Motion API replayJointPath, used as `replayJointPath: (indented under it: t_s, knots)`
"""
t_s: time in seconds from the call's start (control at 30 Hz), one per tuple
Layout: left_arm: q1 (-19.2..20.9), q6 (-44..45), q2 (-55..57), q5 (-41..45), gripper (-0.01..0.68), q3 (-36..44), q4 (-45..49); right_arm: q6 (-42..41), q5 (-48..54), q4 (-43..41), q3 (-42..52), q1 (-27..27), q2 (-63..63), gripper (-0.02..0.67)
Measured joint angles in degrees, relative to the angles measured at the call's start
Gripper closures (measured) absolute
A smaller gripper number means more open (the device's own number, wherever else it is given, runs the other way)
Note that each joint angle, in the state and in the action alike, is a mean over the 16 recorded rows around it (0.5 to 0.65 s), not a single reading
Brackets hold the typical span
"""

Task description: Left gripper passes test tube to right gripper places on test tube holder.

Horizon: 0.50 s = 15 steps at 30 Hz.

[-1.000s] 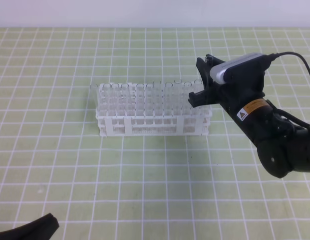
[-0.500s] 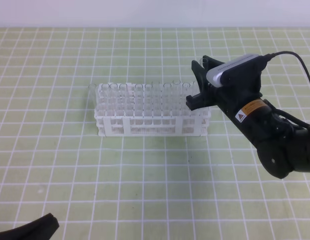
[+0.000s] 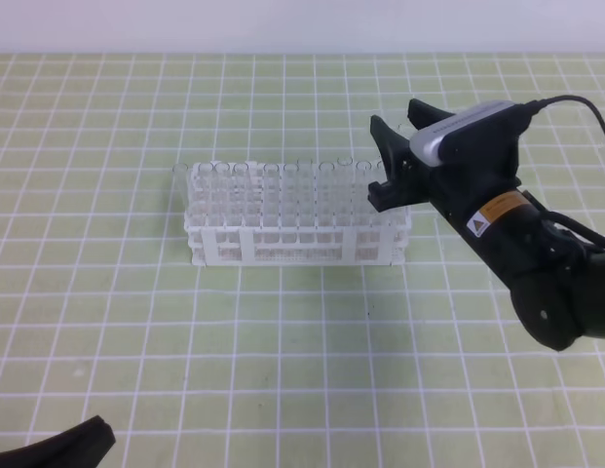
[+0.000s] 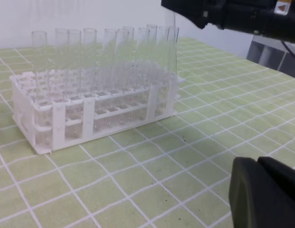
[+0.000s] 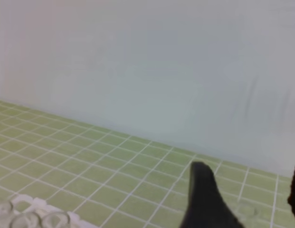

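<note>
Nearest me, my left gripper [image 4: 263,192] sat low over the green gridded worktop [image 3: 283,341] with its fingers together, holding nothing. Farther out stood the white test tube holder [image 3: 297,239], and the test tube [image 4: 171,50] stood upright in its right end among a row of clear tubes. Just above that end my right gripper [image 3: 392,161] hovered, fingers apart and off the glass.

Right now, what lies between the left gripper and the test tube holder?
Only bare green grid mat in the exterior high view: the left gripper sits at the bottom-left corner, the test tube holder farther back.
</note>
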Motion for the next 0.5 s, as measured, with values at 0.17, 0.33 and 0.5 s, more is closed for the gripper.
replayJointPath:
  t_s: [0.17,0.33,0.5]
  knots:
    - [0.01,-0.01,-0.02,-0.04,0.675,-0.06,-0.12,-0.62,-0.03,0.72,1.42,0.00,-1.98,0.300]
    - [0.02,-0.04,-0.07,-0.13,0.675,-0.19,-0.36,-1.57,-0.34,2.55,3.36,-0.01,-3.62,0.310]
    - [0.01,-0.03,-0.05,-0.09,0.675,-0.13,-0.24,-2.53,-1.21,4.09,4.97,-0.04,-4.28,0.340]
